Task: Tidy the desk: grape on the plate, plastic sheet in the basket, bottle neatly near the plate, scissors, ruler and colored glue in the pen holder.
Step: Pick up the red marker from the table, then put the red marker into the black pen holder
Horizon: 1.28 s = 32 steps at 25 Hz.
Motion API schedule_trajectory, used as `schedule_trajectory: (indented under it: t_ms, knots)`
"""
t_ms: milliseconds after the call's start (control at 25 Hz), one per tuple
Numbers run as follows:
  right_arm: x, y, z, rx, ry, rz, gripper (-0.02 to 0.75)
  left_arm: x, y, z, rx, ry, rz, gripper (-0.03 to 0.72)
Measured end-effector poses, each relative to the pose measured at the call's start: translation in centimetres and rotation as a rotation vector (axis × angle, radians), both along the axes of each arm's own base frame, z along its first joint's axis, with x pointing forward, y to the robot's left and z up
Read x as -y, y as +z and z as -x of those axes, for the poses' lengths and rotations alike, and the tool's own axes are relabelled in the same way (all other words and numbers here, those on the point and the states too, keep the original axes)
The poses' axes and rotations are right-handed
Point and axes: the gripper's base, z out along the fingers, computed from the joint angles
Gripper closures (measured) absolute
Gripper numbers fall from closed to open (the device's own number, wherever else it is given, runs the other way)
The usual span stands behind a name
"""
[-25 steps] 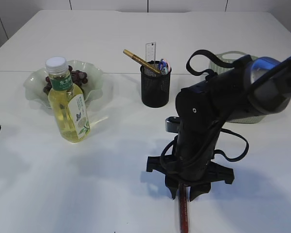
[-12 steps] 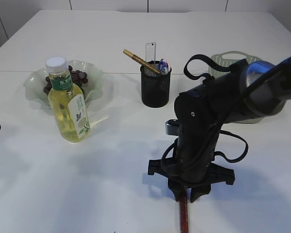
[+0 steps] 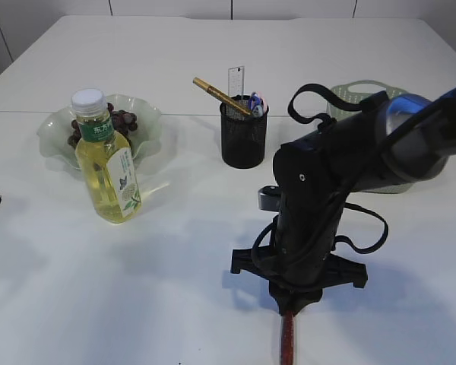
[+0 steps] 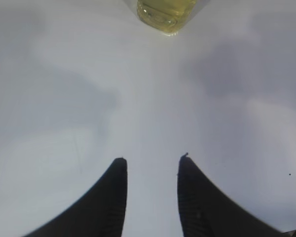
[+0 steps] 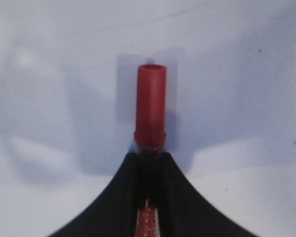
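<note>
The right gripper (image 5: pixel 149 160) is clamped on the red colored glue (image 5: pixel 150 106), its jaws pressed against the tube's sides just behind the cap. The tube lies on the table (image 3: pixel 175 289), well in front of the pen holder (image 3: pixel 243 133) and slightly to its right. The left gripper (image 4: pixel 150 170) hangs with jaws parted and nothing between them, high over the table in front of the bottle (image 3: pixel 106 163).

Judged complete: the grape (image 3: pixel 121 120) lies on the plate (image 3: pixel 148 114), left of the pen holder; the bottle stands upright just in front of that plate; the ruler (image 3: pixel 235 79) and scissors (image 3: pixel 257 103) stand in the pen holder.

Judged remaining: transfer of the colored glue into the pen holder. The basket (image 3: pixel 349 95), right of the pen holder, is largely hidden by the arm; whether it holds the plastic sheet cannot be determined.
</note>
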Motion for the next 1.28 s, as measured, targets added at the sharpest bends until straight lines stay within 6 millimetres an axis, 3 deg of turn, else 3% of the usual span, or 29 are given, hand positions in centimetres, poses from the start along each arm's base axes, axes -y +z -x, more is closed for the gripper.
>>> schedule_trajectory:
  t_ms: [320,640,1000,1280]
  knots:
    - [-0.4,0.3,-0.1,0.018,0.084,-0.047,0.656,0.0,0.0,0.0,0.0,0.0,0.0,0.435]
    - [-0.5,4.1,-0.4,0.125,0.176,-0.2,0.657,0.0,0.0,0.0,-0.001,0.002,0.006,0.435]
    - [3.7,10.3,-2.9,0.335,0.24,-0.503,0.657,0.1,0.0,0.1,-0.012,0.002,0.01,0.435]
    - [6.0,12.8,-5.5,0.61,0.251,-0.736,0.657,0.1,-0.1,0.3,-0.041,0.001,0.009,0.435]
